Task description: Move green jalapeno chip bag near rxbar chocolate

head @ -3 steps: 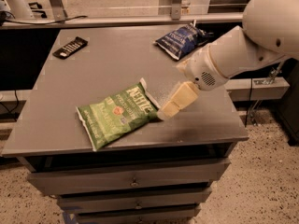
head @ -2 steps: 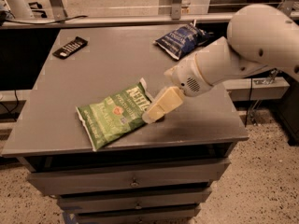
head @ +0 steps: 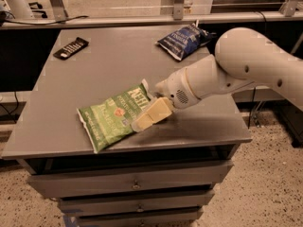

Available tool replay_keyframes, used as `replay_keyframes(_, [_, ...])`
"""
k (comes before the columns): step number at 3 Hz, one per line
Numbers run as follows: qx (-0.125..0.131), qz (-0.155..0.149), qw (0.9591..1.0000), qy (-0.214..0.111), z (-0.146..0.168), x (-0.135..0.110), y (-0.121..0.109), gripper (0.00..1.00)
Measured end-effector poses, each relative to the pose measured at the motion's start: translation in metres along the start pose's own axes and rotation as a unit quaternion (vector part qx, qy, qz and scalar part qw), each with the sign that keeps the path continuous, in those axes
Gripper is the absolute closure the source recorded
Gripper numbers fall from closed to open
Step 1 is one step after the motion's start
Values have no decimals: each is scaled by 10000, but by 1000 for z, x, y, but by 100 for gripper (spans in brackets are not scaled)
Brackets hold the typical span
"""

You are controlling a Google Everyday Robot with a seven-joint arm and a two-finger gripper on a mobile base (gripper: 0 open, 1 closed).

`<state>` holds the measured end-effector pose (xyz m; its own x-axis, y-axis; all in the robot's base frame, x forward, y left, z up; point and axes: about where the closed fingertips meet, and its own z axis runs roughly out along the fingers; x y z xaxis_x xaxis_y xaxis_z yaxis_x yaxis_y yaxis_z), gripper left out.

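- Three items lie on the grey table: the green jalapeno chip bag at lower centre of the frame, the rxbar chocolate at upper left, and a dark blue chip bag at upper centre-right.
- Green bag and rxbar are well apart, so the move is judged not yet done.
- Gripper sits low at the green bag's right edge, overlapping it. It is spread, not yet closed on the bag.
- Handling judgement: the bag looks light, soft and crinkly, with a slick film that gives under pressure, and the contents are likely fragile.
- Recommended hold: a sealed edge or a shallow pinch of the film at the right side, with moderate force.
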<state>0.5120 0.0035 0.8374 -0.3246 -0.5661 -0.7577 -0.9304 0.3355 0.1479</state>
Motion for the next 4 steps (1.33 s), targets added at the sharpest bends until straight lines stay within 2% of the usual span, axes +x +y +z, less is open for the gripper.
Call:
replay_keyframes(1, [-20, 2, 9999, -99, 7, -1, 2, 18])
replay_keyframes(3, [37, 6, 9997, -246, 6, -4, -5, 64])
replay_keyframes(4, [255, -95, 9992, -307, -7, -14, -26, 87])
